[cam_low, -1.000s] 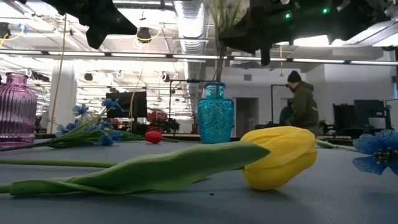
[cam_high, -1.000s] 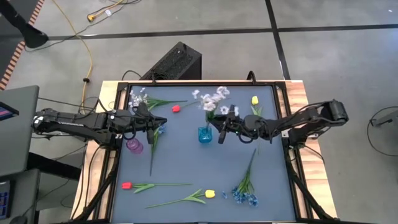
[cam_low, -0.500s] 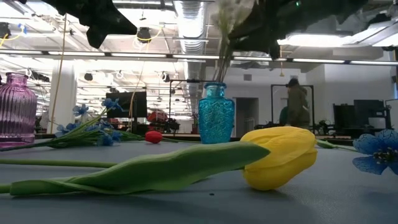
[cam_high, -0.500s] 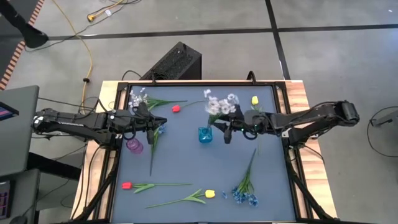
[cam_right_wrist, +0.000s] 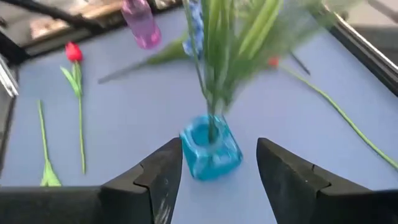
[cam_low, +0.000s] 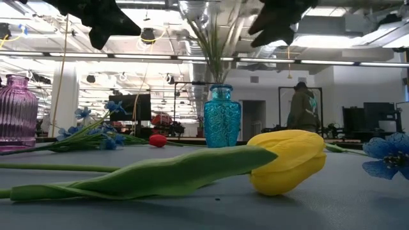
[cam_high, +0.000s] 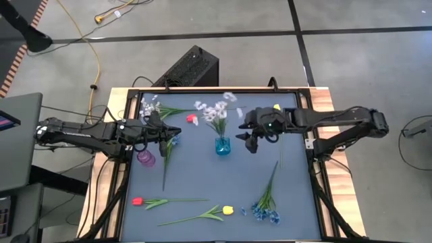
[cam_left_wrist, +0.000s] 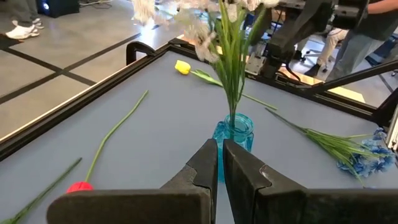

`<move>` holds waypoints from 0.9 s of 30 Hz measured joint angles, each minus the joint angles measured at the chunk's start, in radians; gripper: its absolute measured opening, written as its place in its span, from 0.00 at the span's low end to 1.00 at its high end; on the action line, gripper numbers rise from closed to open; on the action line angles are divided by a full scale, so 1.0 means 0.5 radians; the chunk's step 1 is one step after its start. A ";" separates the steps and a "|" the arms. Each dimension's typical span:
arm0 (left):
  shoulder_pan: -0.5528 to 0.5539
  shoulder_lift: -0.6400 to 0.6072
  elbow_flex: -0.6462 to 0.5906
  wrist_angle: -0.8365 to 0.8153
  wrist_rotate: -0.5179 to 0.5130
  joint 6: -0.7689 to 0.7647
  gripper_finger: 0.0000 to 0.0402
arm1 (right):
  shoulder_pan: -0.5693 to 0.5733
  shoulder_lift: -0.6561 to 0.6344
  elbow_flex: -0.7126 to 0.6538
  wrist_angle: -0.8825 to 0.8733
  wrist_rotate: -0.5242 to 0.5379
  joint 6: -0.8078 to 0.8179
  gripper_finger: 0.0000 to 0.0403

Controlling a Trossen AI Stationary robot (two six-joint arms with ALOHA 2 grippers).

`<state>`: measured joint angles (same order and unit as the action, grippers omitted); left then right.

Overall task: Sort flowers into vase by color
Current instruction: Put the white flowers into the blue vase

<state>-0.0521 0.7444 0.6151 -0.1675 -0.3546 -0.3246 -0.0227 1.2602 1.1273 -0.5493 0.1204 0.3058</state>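
Observation:
A white blossom spray [cam_high: 214, 113] stands with its stems in the blue vase [cam_high: 222, 145] at mid-table. My right gripper [cam_right_wrist: 219, 149] hovers open just right of the vase and above it, touching nothing. My left gripper [cam_left_wrist: 219, 163] waits shut and empty above a blue spray [cam_high: 169, 147], beside the purple vase [cam_high: 146, 158]. Lying flat on the table are another white spray [cam_high: 150, 106], a red tulip [cam_high: 192, 118], a yellow tulip [cam_high: 276, 108], a blue spray [cam_high: 266, 210], a red tulip [cam_high: 138, 201] and a yellow tulip [cam_high: 227, 210].
A raised black frame [cam_high: 202, 91] borders the blue table top. There is free room between the blue vase and the near flowers. In the low view a person [cam_low: 301, 110] stands far off in the room behind.
My right gripper has opened and let go of the white spray, then risen and drawn back toward the table's right edge, tipping from near level toward pointing down. The spray stays with its stems in the blue vase, and its blossoms have swung toward the table's left.

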 joint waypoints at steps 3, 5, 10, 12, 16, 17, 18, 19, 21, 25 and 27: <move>0.000 0.000 0.000 -0.016 0.000 -0.033 0.03 | 0.000 -0.002 0.118 -0.283 -0.074 0.003 0.57; 0.000 0.000 0.000 -0.035 0.000 -0.067 0.03 | 0.008 -0.001 0.191 -0.430 -0.136 0.038 0.57; 0.000 0.027 0.003 -0.197 -0.092 -0.215 0.03 | 0.095 -0.002 0.309 -0.518 -0.341 0.217 0.57; 0.029 0.061 0.002 -0.305 -0.174 -0.310 0.03 | 0.166 -0.001 0.332 -0.506 -0.358 0.278 0.57; 0.327 0.119 0.002 -0.423 0.100 -0.371 0.03 | 0.316 -0.001 0.335 -0.466 -0.358 0.413 0.57; 0.418 0.129 0.002 -0.431 0.211 -0.342 0.03 | 0.353 0.001 0.335 -0.463 -0.358 0.451 0.57; 0.512 0.143 0.002 -0.450 0.308 -0.299 0.03 | 0.386 0.001 0.335 -0.457 -0.356 0.491 0.57; 0.603 0.156 0.002 -0.455 0.386 -0.250 0.03 | 0.418 0.004 0.335 -0.448 -0.350 0.527 0.57; 0.799 0.194 0.002 -0.448 0.517 -0.157 0.03 | 0.469 0.007 0.335 -0.447 -0.336 0.595 0.57; 1.180 0.351 0.061 -0.452 0.841 0.035 0.05 | 0.564 0.008 0.335 -0.448 -0.225 0.695 0.57; 1.329 0.469 0.126 -0.453 0.993 0.157 0.08 | 0.600 0.008 0.335 -0.449 -0.171 0.717 0.57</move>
<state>0.6122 0.9788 0.6783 -0.3940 0.1418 -0.2460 0.2772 1.2644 1.2949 -0.7737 0.0349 0.6645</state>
